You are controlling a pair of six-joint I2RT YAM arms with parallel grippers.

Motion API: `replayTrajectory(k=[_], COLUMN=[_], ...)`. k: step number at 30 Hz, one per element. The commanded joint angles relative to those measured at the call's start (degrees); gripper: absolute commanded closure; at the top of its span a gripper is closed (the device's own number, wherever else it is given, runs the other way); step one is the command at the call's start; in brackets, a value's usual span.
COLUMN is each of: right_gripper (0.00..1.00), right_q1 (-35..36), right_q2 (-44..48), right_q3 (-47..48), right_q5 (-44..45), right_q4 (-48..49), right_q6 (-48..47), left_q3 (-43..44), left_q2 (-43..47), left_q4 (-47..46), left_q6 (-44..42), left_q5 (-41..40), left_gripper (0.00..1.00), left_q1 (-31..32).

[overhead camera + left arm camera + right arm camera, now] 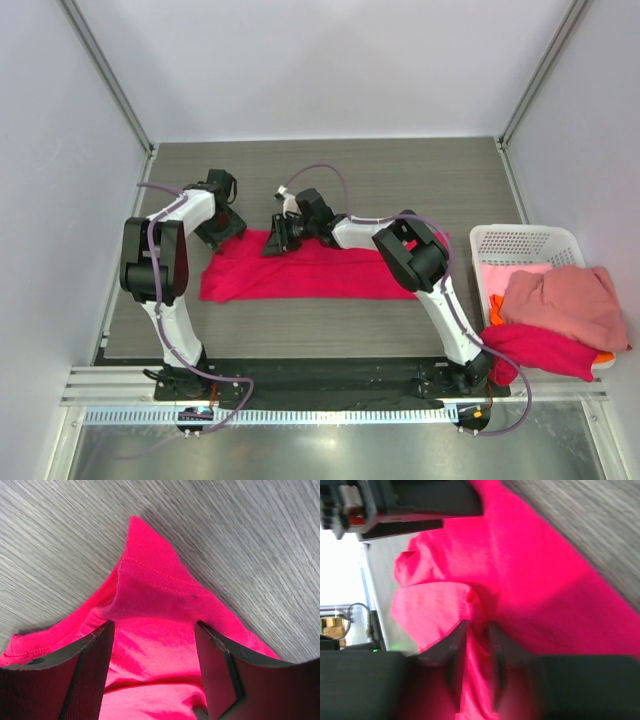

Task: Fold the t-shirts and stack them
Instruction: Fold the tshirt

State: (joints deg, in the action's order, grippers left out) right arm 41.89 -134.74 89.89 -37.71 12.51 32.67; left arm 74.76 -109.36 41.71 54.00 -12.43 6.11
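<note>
A crimson-red t-shirt lies as a long folded strip across the middle of the table. My left gripper is open over its far left corner; in the left wrist view the two fingers stand wide apart on either side of the hemmed cloth corner. My right gripper sits at the strip's far edge. In the right wrist view it is closing on a fold of the crimson cloth.
A white perforated basket stands at the right table edge. It holds a salmon-pink shirt, a red shirt draped over its near rim and an orange one. White walls enclose the table.
</note>
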Motion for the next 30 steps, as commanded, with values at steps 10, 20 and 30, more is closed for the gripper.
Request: replayTrajectory(k=[10, 20, 30], right_gripper=[0.99, 0.92, 0.26], right_q1=[1.09, 6.88, 12.34], right_q2=[8.77, 24.34, 30.58], right_q3=[-9.01, -31.58, -39.62], right_q5=[-2.44, -2.63, 2.29], right_q4=[2.24, 5.66, 9.73], right_q6=[-1.91, -1.30, 1.53], left_q3=[-0.32, -0.41, -1.02], left_q2=[0.11, -0.24, 0.82], left_q4=[1.26, 0.91, 0.74], left_q6=[-1.18, -0.30, -0.30], left_q5=[-6.73, -6.82, -7.70], left_gripper=[0.34, 0.34, 0.34], left_q1=[-1.10, -1.10, -1.01])
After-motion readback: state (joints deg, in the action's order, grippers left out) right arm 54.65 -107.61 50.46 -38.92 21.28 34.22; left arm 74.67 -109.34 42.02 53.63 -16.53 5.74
